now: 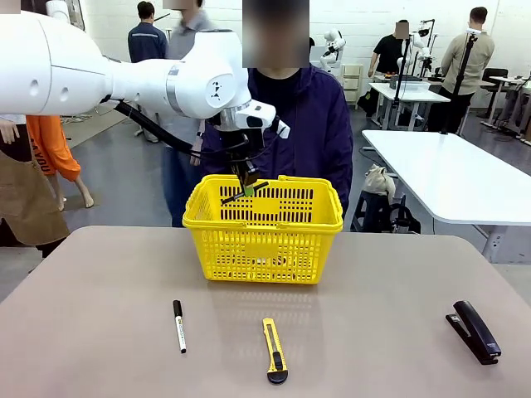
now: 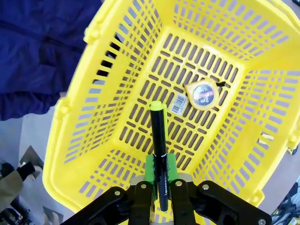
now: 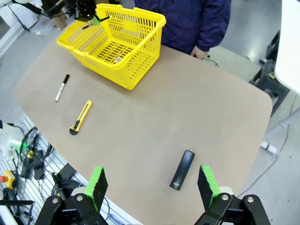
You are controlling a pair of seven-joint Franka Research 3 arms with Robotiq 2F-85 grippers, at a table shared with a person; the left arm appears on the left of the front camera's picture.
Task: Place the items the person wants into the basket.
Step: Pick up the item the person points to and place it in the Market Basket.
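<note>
Now: left gripper (image 2: 159, 174) clamped narrow on the slim black pen with yellow-green ends (image 2: 159, 140). Its green pads grip the lower barrel at bottom centre of the left wrist frame. The pen hangs over the floor of the bright yellow slotted plastic basket (image 2: 75, 117), inside the rim line.

The small round yellow-and-black tape measure (image 2: 202, 93) lies on that floor, upper right of centre.

Judgement: the step in hand is releasing the pen.
- Descend below the rim first.
- Open over the bare floor left of the tape measure.
- Keep the pen near level; landing end-first, it may catch in a slot.

Right gripper (image 3: 152, 180) stands wide and empty at the bottom of the right wrist frame. The black stapler (image 3: 182, 169) lies on the brown table (image 3: 154, 117) between its fingers: 3 items left.
</note>
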